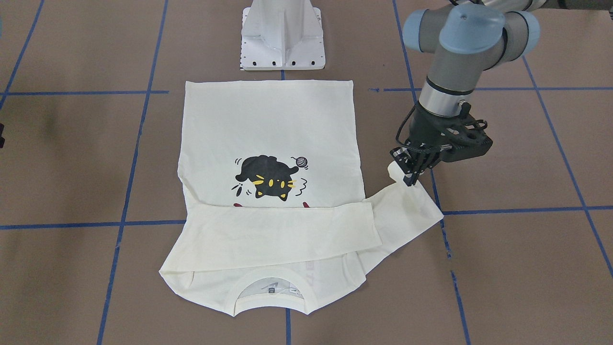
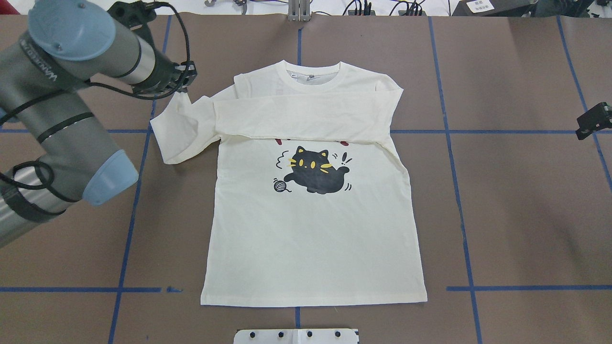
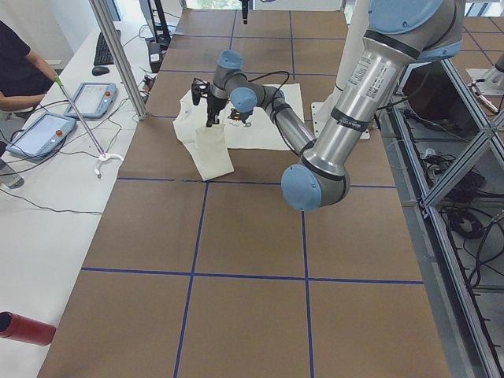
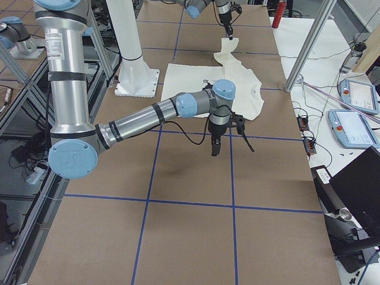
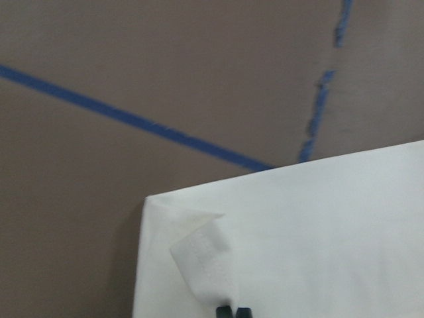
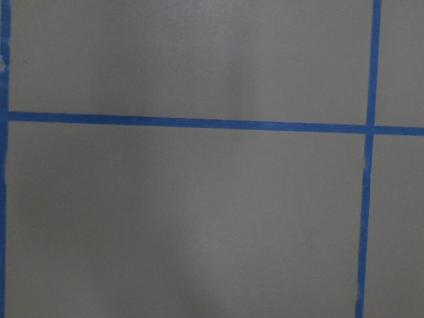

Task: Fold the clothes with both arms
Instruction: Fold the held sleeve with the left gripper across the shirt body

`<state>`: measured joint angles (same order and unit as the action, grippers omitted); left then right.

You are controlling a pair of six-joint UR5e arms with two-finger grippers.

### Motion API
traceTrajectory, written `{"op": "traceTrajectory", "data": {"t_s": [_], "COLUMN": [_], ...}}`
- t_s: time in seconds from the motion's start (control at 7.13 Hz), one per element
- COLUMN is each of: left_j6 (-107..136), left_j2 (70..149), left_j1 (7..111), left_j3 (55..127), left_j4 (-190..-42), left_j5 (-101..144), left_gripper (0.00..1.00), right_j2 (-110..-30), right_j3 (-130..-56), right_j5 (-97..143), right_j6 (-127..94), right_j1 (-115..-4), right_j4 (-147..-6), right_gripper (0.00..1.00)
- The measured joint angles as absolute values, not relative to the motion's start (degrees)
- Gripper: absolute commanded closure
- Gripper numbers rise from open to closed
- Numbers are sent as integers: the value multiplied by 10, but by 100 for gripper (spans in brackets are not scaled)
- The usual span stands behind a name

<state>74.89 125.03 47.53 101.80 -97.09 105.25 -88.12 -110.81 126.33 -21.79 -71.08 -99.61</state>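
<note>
The cream-white shirt (image 2: 311, 229) lies flat, print side up, with the black cat (image 2: 315, 172) showing. One sleeve (image 2: 296, 114) is folded across the chest and covers most of the dark-red lettering. The other sleeve (image 2: 179, 129) sticks out on my left side, its cuff raised off the table. My left gripper (image 1: 411, 176) is shut on that cuff; the left wrist view shows its fingertips (image 5: 225, 311) pinching the cloth. My right gripper (image 2: 593, 120) hovers over bare table far to the right of the shirt; I cannot tell whether it is open or shut.
The white pedestal base (image 1: 282, 38) stands just behind the shirt's hem. Blue tape lines (image 2: 459, 191) grid the brown table. A bench beyond the collar side holds tablets (image 3: 47, 130), with a person (image 3: 20, 71) beside it. A red cylinder (image 3: 24, 327) lies at the table's left end.
</note>
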Motion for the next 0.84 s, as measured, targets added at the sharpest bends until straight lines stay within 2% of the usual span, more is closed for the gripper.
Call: {"op": "traceTrajectory", "data": {"t_s": [0.28,0.42,0.56,0.84], "left_j6": [788,831,872,912], "left_j2": [1400,1469,1516,1551], "left_j1": [474,466,450,418], "left_j3": [951,890,827,741], "left_j4": [-976,-1002,-1046,-1114], "left_j5": [1066,1082,1090,1081], "left_gripper": [100,100,100,100], "right_j2": [-893,-893,-893,-892], "right_j3": [-1097,-1093,-1089,-1085], "right_j5": [1264,1265,1265,1265], "right_j6": [-218,-219,-219,-220], "right_j1": [-713,-714,-714,-714], "right_j4": [-976,-973,-972,-971], "right_gripper": [0,0,0,0]}}
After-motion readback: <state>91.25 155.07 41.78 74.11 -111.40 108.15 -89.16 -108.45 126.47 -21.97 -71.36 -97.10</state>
